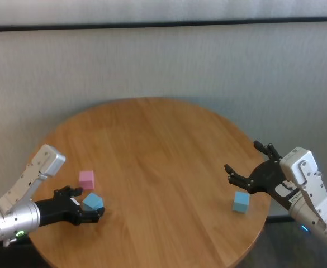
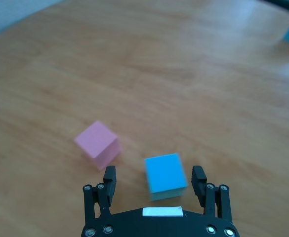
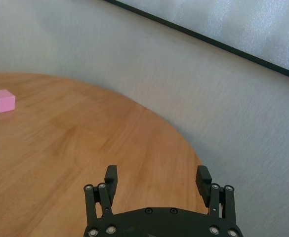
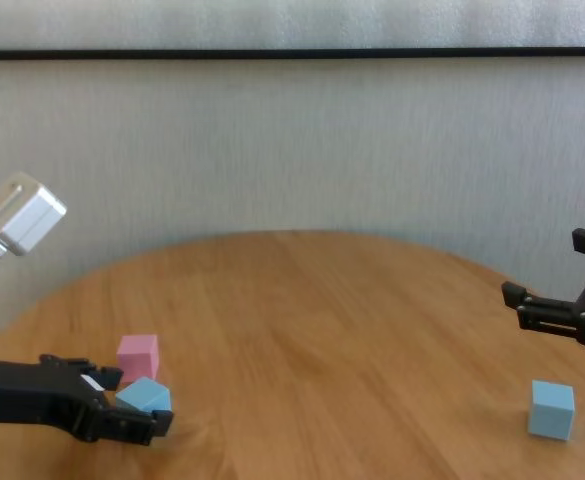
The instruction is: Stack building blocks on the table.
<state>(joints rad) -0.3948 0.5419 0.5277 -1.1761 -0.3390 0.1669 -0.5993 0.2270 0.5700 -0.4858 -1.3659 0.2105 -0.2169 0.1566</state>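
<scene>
Nothing is stacked yet: all three cubes are sitting singly on the round wooden desk. The left hand is reaching in low over the desk's near-left edge, with its fingers spread apart on either side of one light blue block. In the left wrist view that block is lying between the two fingers without either one visibly pressing on it, so I judge the grasp is being lined up, not made. The pink block is resting just beside it, a little farther in from the edge, apart from it. The second light blue block is sitting well away, close to the desk's near-right edge. The right hand is hovering above and just beyond that block, fingers wide and holding nothing. What is left, as I read it, is the whole job: gripping a first cube, setting it on another, then adding the third.
</scene>
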